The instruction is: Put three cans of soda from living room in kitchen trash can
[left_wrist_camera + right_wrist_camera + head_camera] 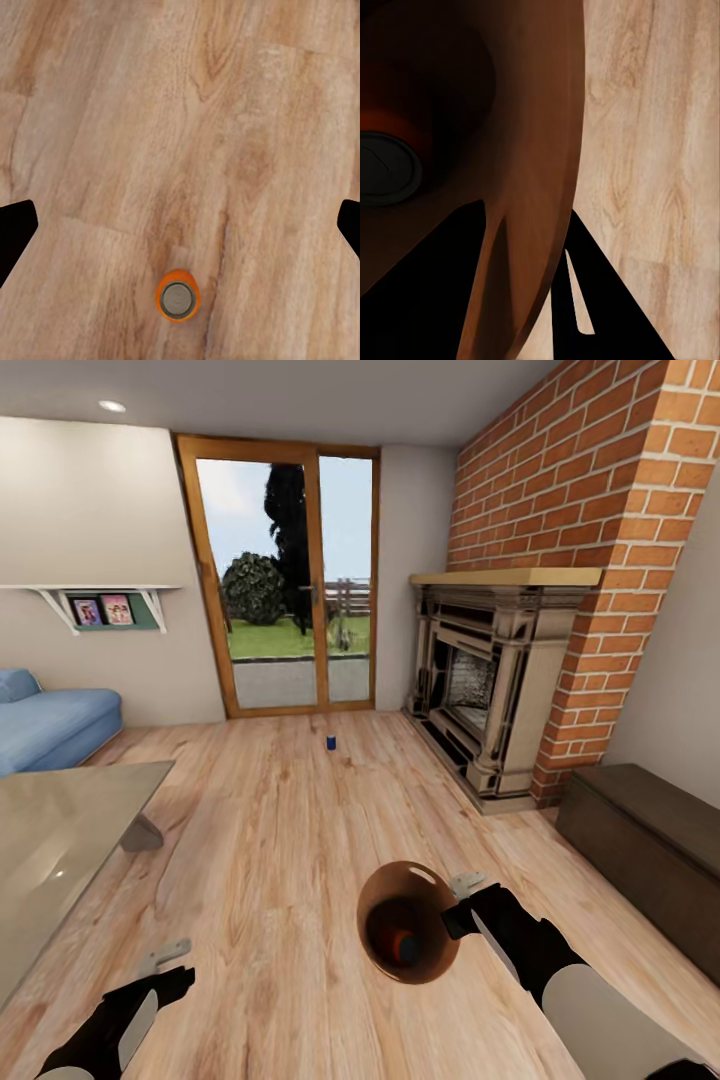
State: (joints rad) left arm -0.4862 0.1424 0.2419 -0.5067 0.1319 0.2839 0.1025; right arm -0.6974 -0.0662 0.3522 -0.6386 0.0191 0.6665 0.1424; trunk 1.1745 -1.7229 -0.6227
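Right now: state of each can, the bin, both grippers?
trash can: held off the floor by its rim, tilted, one can inside
can in bin: lying in the bottom
blue can: upright on floor
orange can: upright on floor
right gripper: shut on rim
left gripper: open, empty

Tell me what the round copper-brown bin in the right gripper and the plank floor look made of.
The round copper-brown bin looks like glossy metal or lacquered plastic: bright highlights on its rim; which one is unclear. The plank floor looks like light wood with a satin finish: visible grain, knots and board seams.
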